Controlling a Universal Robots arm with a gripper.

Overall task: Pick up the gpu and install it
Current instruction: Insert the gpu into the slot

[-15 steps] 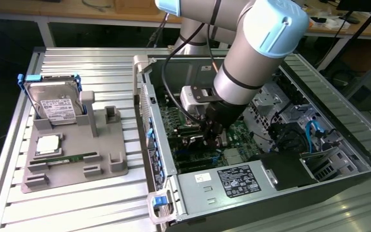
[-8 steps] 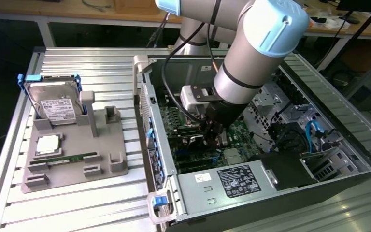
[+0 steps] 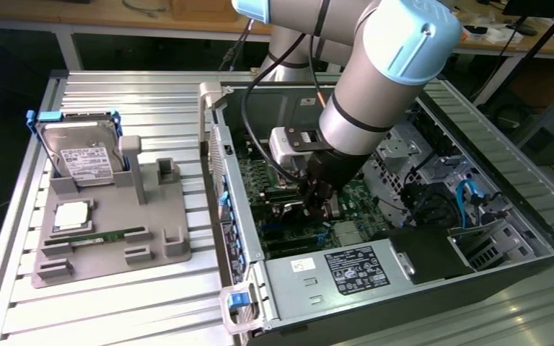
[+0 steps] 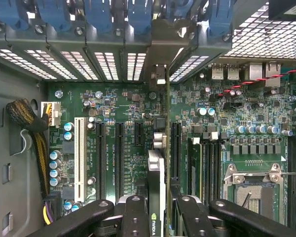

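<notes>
In the wrist view the gpu is seen edge-on, a thin dark card standing upright over the green motherboard, between the black expansion slots. Its silvery bracket reaches the rear slot openings of the case. My gripper is shut on the card, with one black finger on either side of it. In the exterior view the gripper is deep inside the open computer case, low over the motherboard. The card itself is mostly hidden there by the wrist.
A grey parts holder stands on the slatted table at the exterior view's left, carrying a silver hard drive, a processor chip and a green memory stick. Inside the case are the power supply, blue cables and the processor socket.
</notes>
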